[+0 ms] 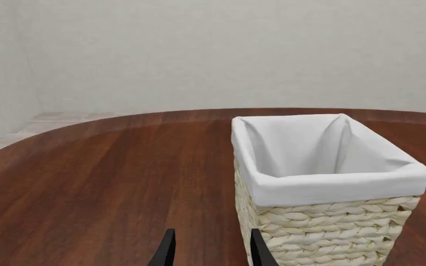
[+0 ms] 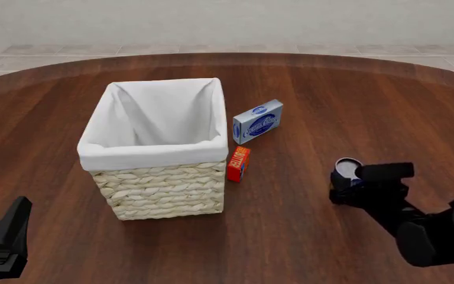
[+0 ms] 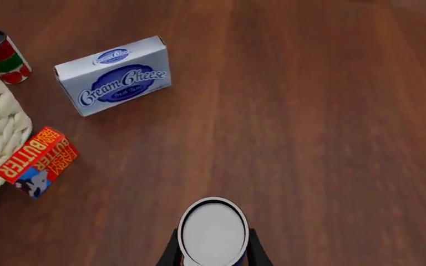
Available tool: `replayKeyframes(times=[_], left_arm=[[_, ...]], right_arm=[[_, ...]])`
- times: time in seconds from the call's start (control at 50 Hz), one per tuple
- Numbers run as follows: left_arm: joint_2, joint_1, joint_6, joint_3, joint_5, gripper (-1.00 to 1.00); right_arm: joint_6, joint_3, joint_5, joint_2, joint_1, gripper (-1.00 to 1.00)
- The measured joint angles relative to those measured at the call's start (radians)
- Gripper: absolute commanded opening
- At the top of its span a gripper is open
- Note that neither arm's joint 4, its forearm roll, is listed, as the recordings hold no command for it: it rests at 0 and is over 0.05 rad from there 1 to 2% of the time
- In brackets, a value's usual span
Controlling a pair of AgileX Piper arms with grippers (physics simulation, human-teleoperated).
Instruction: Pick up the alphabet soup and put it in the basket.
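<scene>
Dark wood surface (image 2: 314, 89), pale wall behind; alphabet soup (image 3: 213, 231) upright between right end effector (image 3: 213, 256) fingers, axis vertical, grip looks closed on can; basket (image 2: 158, 155) well left of it; left end effector (image 1: 211, 248) open, idle beside basket; readable: "Cream Cheese" box (image 3: 117, 75), "Butter" box (image 3: 37, 161).

Right gripper (image 3: 213, 256) fingers flank the can; left gripper (image 1: 210, 249) hangs parted.
</scene>
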Motion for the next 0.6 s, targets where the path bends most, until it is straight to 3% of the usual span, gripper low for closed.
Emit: replayKeyframes(times=[0.6], left_arm=[[0.000,0.000,0.000,0.000,0.000,1.00]], right_arm=[[-0.070,-0.010,0.187,-0.238,0.035,-1.00]])
